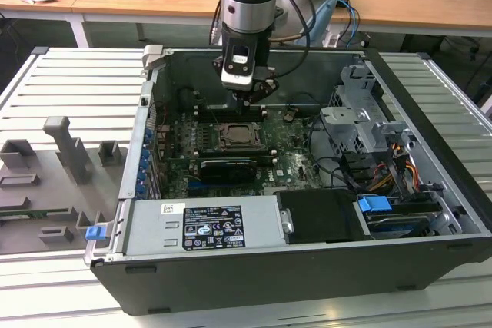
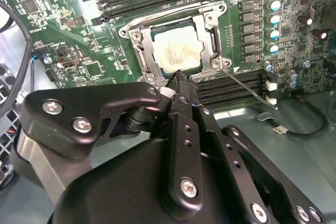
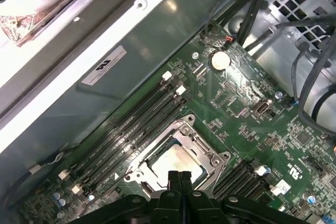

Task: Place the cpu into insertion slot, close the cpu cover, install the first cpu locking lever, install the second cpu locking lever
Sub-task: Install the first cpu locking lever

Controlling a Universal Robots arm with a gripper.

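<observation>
The hand (image 1: 247,101) is held inside the case (image 1: 307,274), just above the edge of the slot (image 2: 157,18). In the second wrist view its fingers (image 2: 182,93) are seen pressed together, with nothing gripped. The cpu (image 2: 177,51) is seated in the slot on the green board (image 2: 79,40). The cover (image 2: 144,48) is laid flat around it, so the chip is framed by its window. A thin lever (image 2: 247,88) is angled out from one corner of the slot.

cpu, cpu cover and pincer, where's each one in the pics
cpu (image 2: 178,51): second wrist view, middle of its metal top
cpu cover (image 2: 144,51): second wrist view, one side bar of the frame
pincer (image 3: 179,174): first wrist view, midway between its fingertips
</observation>
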